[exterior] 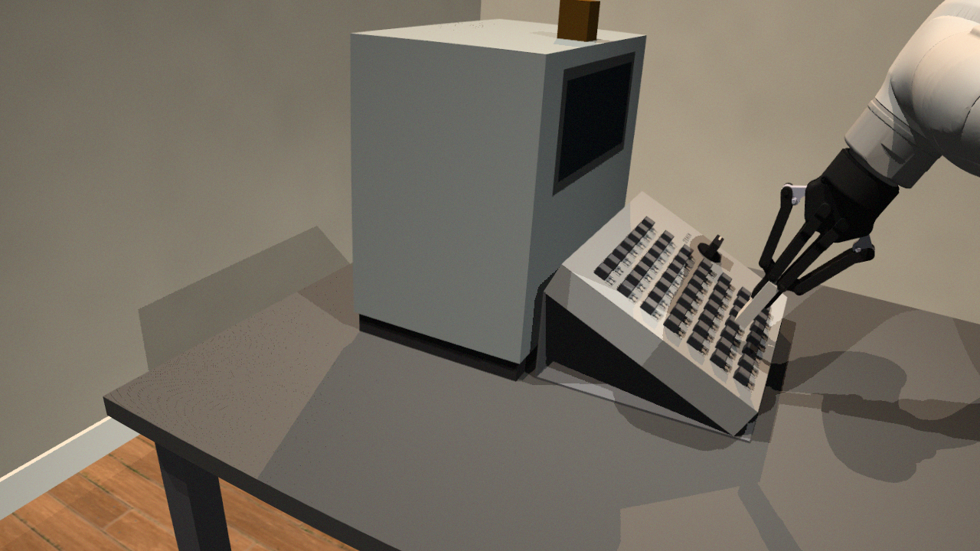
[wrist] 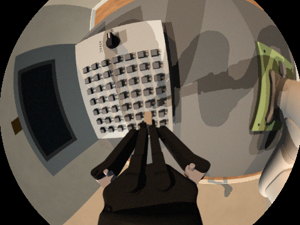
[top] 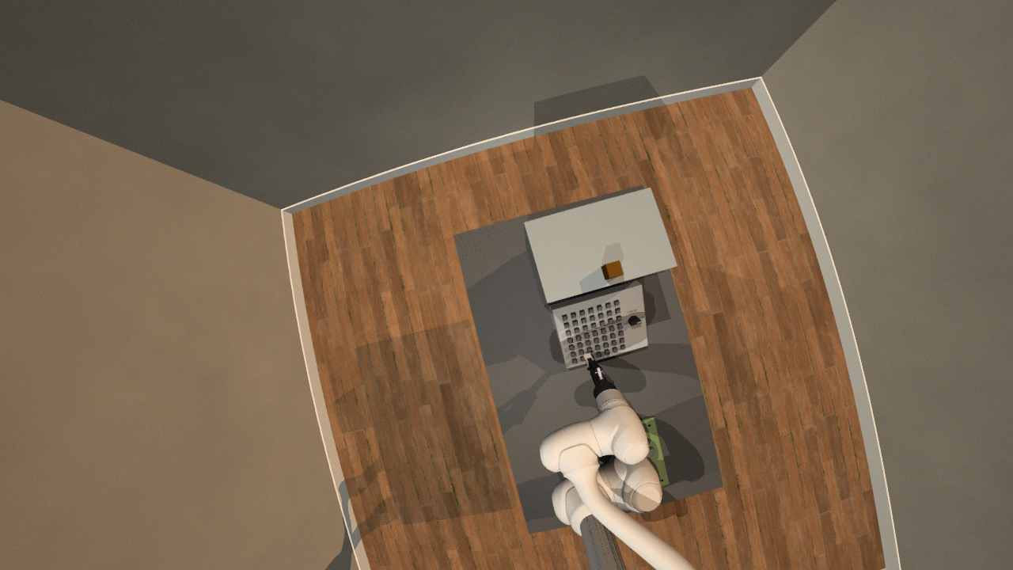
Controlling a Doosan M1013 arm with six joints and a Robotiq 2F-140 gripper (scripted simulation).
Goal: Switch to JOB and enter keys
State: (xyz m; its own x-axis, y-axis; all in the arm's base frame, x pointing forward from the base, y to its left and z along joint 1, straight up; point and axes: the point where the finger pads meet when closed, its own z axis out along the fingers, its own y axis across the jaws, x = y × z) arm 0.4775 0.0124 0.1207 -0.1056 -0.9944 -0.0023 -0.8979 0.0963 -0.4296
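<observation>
The machine's sloped keypad (exterior: 644, 205) (wrist: 140, 34) (top: 632, 301) carries a grid of dark keys, and none looks lit. The black selector knob (exterior: 714, 246) (wrist: 111, 40) (top: 635, 320) sits at the panel's upper corner, beside a small printed label. I cannot read which way the knob points. My gripper (exterior: 745, 316) (wrist: 148, 116) (top: 589, 359) is shut on a pale stick. The stick points down at a key near the panel's near edge, on the side away from the knob. I cannot tell whether it touches that key.
The grey machine cabinet (exterior: 445, 177) (top: 598, 241) stands behind the keypad, with a dark screen (exterior: 592, 123) (wrist: 44, 106) and a brown block (exterior: 577, 19) (top: 612, 269) on top. All rest on a dark table (exterior: 342, 411) (top: 488, 368). The arm's green base plate (top: 654, 450) (wrist: 265, 94) lies near the front.
</observation>
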